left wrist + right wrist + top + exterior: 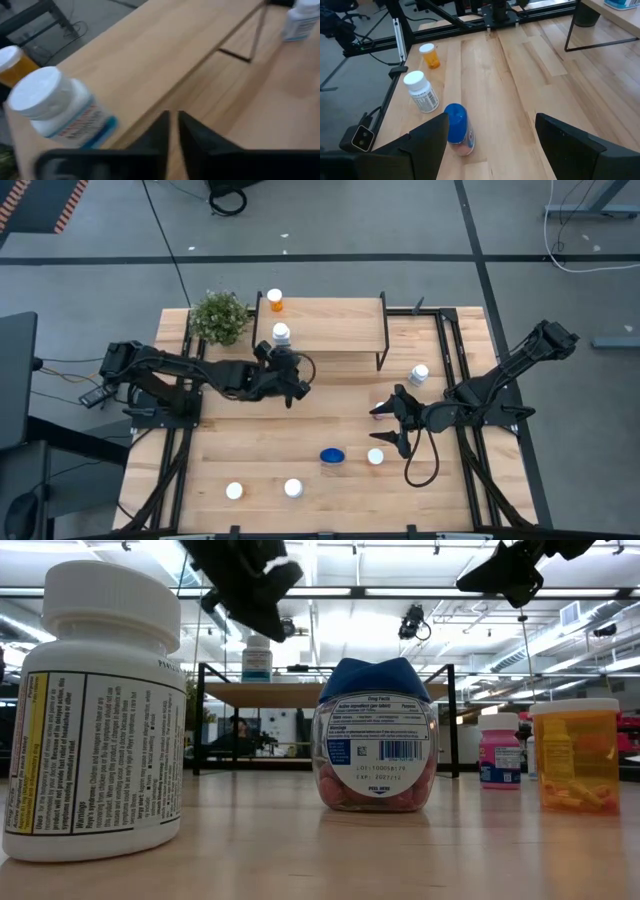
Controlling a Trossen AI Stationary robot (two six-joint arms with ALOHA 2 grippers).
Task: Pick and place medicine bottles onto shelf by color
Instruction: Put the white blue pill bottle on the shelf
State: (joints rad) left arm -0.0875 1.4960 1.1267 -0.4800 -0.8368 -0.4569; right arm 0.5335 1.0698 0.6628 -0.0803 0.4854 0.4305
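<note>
Two bottles stand on the shelf (330, 330) at upper centre, an orange one (275, 301) and a white one (282, 334), beside which the left gripper (292, 383) hangs pinched together and empty, while six more wait on the tabletop around the right gripper (390, 423), spread apart.

The light wood worktop (250, 450) carries a low shelf (340, 330) and a potted plant (219, 316). Two bottles sit on the shelf: orange (275, 301) and white (282, 333). Loose bottles dot the worktop, including a blue-lidded one (332, 456).
</note>
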